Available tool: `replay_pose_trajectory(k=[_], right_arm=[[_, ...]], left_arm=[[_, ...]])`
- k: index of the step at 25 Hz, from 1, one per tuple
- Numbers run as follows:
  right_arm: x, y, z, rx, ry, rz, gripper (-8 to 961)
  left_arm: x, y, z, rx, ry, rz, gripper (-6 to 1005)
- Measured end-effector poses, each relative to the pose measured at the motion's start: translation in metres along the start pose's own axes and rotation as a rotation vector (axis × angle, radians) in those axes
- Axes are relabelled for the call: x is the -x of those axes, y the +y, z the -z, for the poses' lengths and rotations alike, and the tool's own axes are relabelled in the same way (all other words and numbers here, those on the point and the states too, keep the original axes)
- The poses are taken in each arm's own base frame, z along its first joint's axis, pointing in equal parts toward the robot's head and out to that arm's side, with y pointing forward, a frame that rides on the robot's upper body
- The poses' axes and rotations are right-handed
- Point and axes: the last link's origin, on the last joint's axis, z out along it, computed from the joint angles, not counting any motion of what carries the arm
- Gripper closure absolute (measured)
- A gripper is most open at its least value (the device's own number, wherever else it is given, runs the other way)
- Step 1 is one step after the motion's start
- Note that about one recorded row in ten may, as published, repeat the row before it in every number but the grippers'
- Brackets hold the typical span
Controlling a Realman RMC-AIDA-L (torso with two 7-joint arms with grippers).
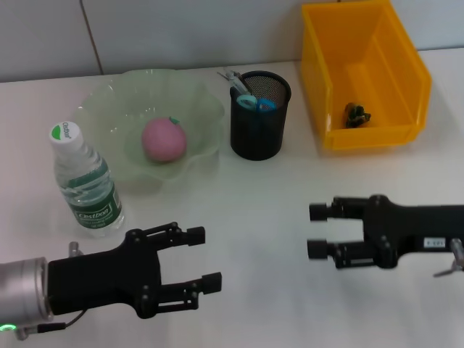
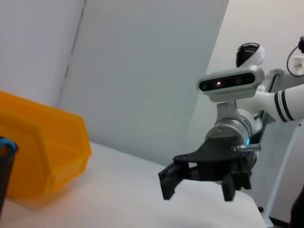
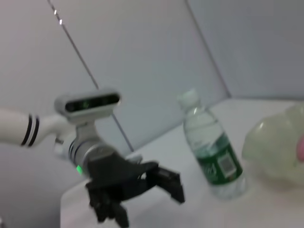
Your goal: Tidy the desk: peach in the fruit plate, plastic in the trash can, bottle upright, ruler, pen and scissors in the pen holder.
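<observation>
Reaching in from the near left edge, the left arm lay low and roughly level over the white counter [image 1: 261, 210], its left gripper [image 1: 206, 257] pointing toward the right with both black fingers spread apart and nothing between them. The right arm came in from the near right edge in a mirrored pose, level and pointing left, and the right gripper [image 1: 313, 230] also had its fingers parted and empty. The two grippers faced each other across a bare stretch of counter, well apart.

The bottle [image 1: 83, 181] stood upright on the left side, white cap on top and green label facing forward, just beyond the left gripper. Behind it and to its right sat the pale green fruit plate [image 1: 196, 109], with the pink peach [image 1: 164, 140] resting in its middle. Just right of the plate stood the black mesh pen holder [image 1: 259, 127], holding the scissors [image 1: 255, 102] with blue handles and other slim items whose kind could not be made out. At the far right sat the orange trash can [image 1: 406, 94], with a small dark crumpled piece of plastic [image 1: 357, 114] lying on its floor.

The right wrist view showed the left gripper [image 3: 164, 183] open near the upright bottle [image 3: 213, 152]; the left wrist view showed the right gripper [image 2: 194, 187] open beyond the trash can [image 2: 57, 152].
</observation>
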Motion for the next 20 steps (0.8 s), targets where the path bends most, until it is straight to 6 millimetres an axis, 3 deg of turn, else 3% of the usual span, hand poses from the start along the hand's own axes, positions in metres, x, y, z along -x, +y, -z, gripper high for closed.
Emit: replay_pose_trajectory(k=[11, 20], right_arm=[[-0.0064, -0.0022, -0.0009, 0.011, 0.089, 0.034, 176], [-0.0069, -0.0017, -0.0062, 0.021, 0.097, 0.044, 176]], left_arm=[[0.0008, -0.0018, -0.0047, 0.002, -0.015, -0.006, 216], [0.0077, 0.0003, 0.0040, 0.010, -0.072, -0.020, 216]])
